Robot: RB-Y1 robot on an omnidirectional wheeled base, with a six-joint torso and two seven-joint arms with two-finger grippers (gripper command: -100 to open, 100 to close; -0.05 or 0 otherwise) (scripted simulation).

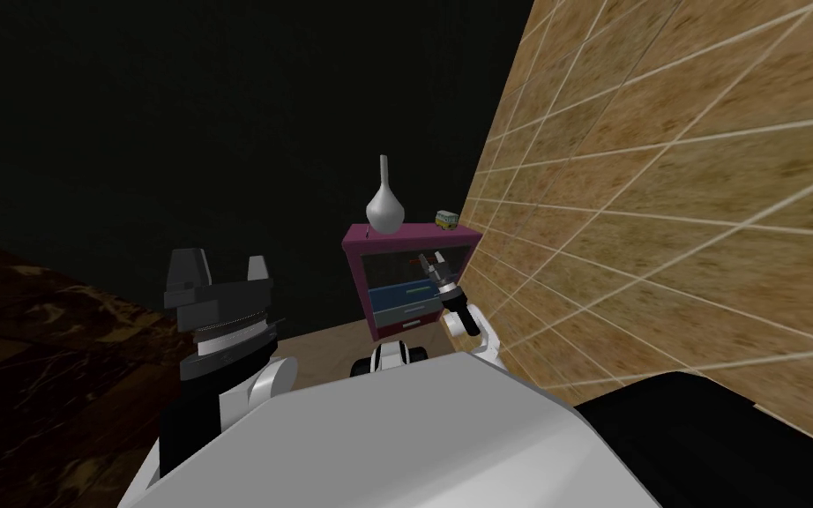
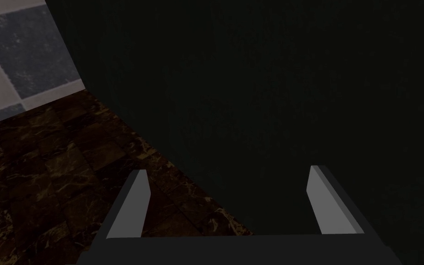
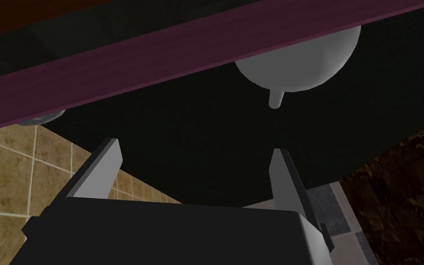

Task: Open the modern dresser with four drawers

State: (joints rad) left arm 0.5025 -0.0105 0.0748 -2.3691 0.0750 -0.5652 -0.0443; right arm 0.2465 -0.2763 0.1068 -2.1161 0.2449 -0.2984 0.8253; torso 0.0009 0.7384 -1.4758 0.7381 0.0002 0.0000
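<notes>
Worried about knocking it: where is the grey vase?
In the head view, the grey vase stands on the purple dresser, left of a small yellow toy bus.

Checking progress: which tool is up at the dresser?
The right tool, open, is at the dresser's upper front. The left tool, also open, is held well aside of it.

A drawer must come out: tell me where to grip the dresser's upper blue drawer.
Grip the pale bar handle across the upper blue drawer, coming straight at the front of the dresser. The bar lies level, so the open right hand should probably close one finger above it and one below.
</notes>
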